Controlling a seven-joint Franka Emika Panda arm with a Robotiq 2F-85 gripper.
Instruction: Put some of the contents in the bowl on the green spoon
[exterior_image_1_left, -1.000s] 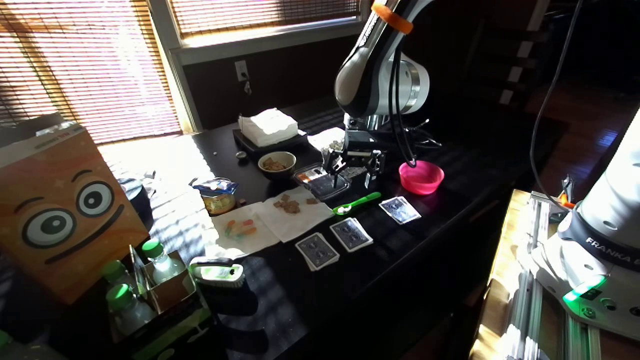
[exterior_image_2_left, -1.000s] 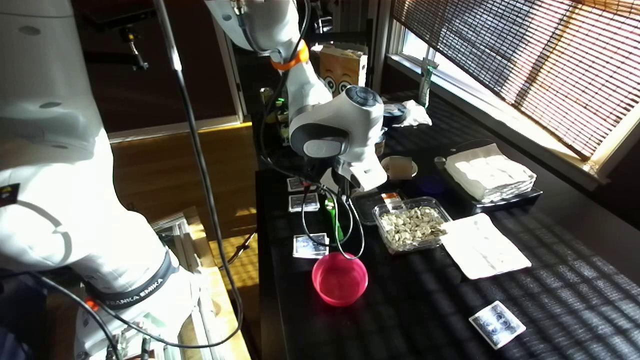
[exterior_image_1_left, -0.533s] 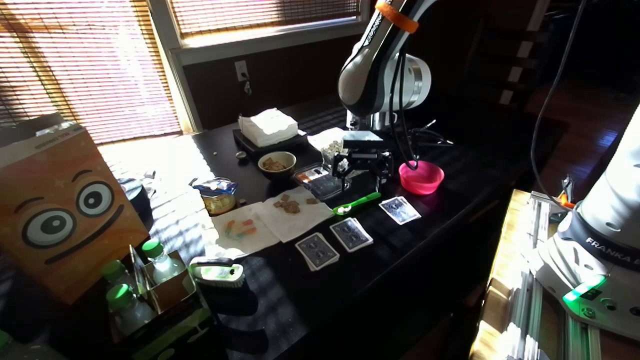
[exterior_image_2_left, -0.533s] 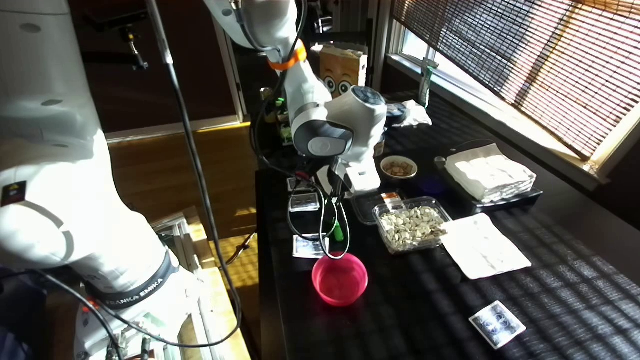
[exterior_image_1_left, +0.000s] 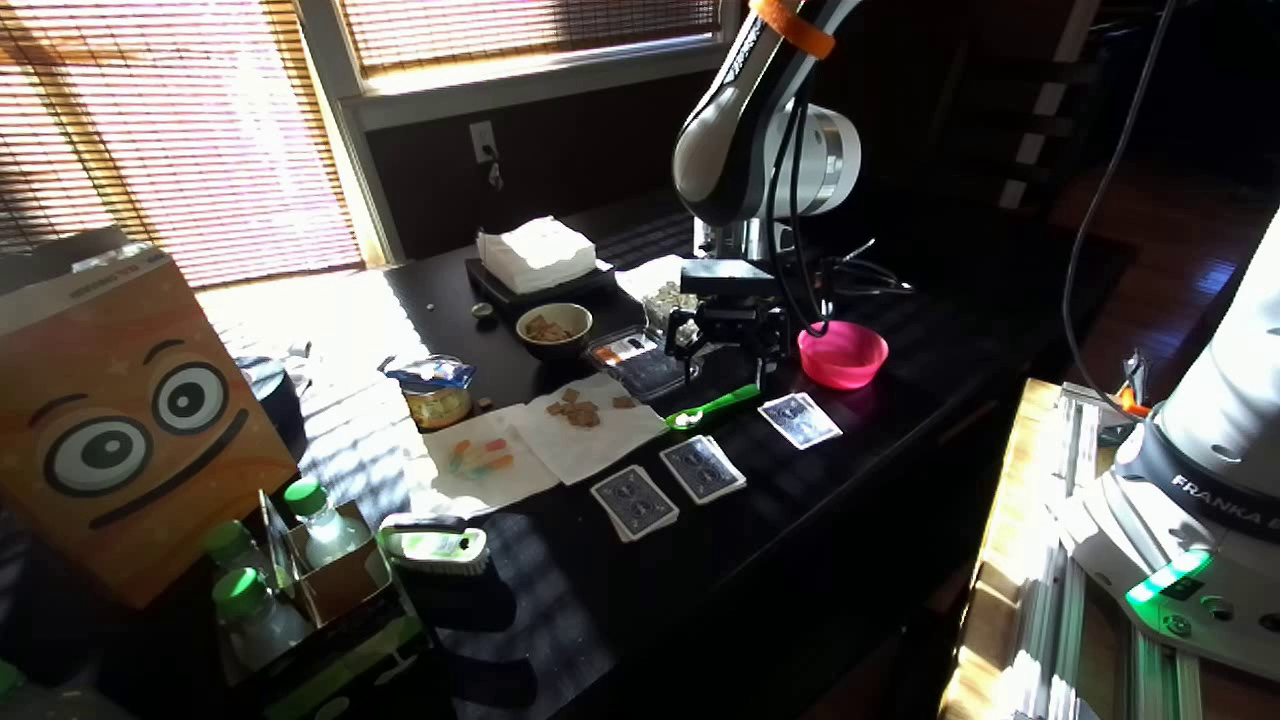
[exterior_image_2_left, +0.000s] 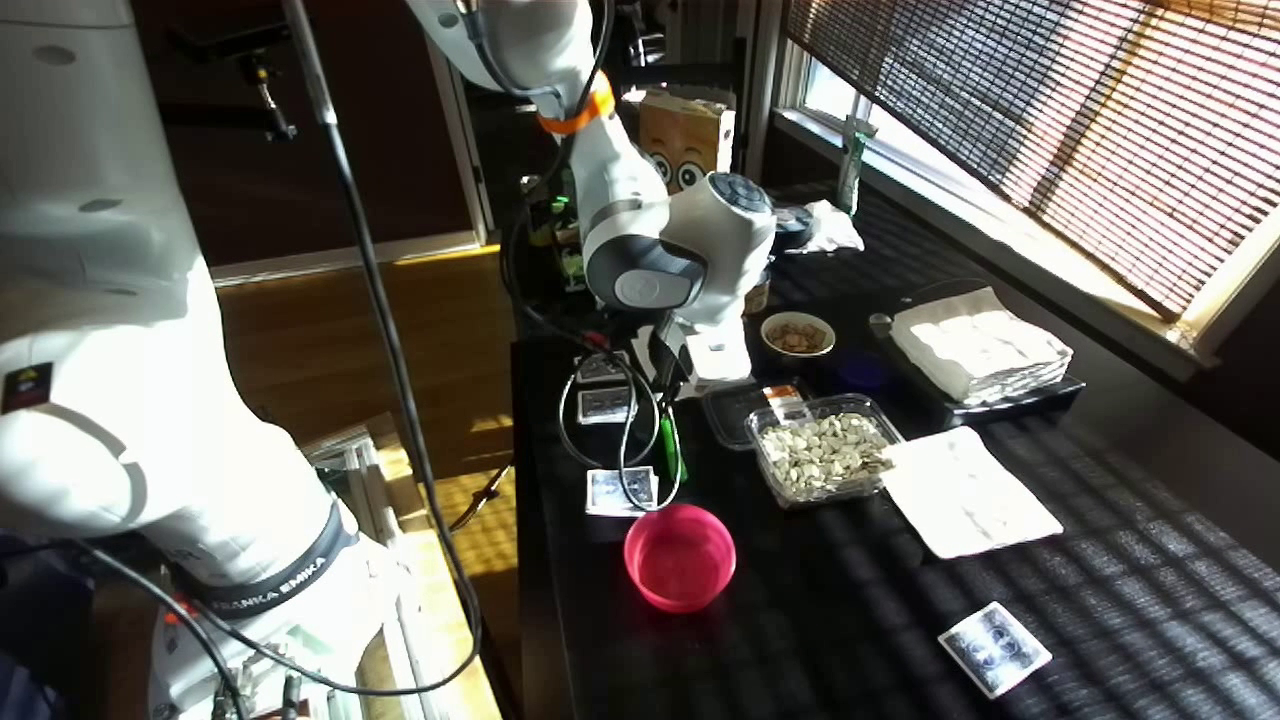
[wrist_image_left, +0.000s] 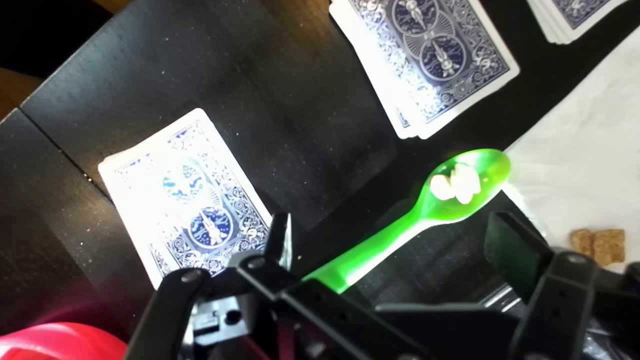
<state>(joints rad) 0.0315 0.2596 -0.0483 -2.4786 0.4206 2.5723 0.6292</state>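
Sun falls in bars across a black table (exterior_image_2_left: 820, 620) that stands by a window (exterior_image_2_left: 828, 92) with a slatted blind (exterior_image_2_left: 1080, 130). On it are a big orange box (exterior_image_1_left: 150, 400) with a cartoon face, green-capped bottles (exterior_image_1_left: 335, 540) in a carton (exterior_image_1_left: 345, 590), a brush (exterior_image_1_left: 440, 550), a stack of napkins (exterior_image_1_left: 540, 255), a small bowl (exterior_image_1_left: 553, 347) of brown squares (exterior_image_1_left: 548, 329), a clear tub (exterior_image_2_left: 872, 408) of flat pale seeds (exterior_image_2_left: 820, 455) and, in both exterior views, a pink bowl (exterior_image_2_left: 680, 600). Sheets of white paper (exterior_image_1_left: 590, 455) hold more brown squares and a few coloured pieces (exterior_image_1_left: 480, 458), and piles of cards (exterior_image_1_left: 702, 468) lie back side up. The gripper (wrist_image_left: 397, 240) hangs low over the table, its fingers (wrist_image_left: 512, 245) set wide apart, and in the wrist view the handle of the green spoon (wrist_image_left: 407, 227) shows in the gap. In an exterior view one fingertip (exterior_image_1_left: 762, 374) is right by the handle's end; I cannot tell whether it touches. The spoon lies flat on the table, between the paper and the pink bowl and just beside two piles of cards, its handle toward the pink bowl. It is bright, glossy green, its hollow faces up, and a few small pale pieces (wrist_image_left: 460, 185) sit in it, washed out by glare.
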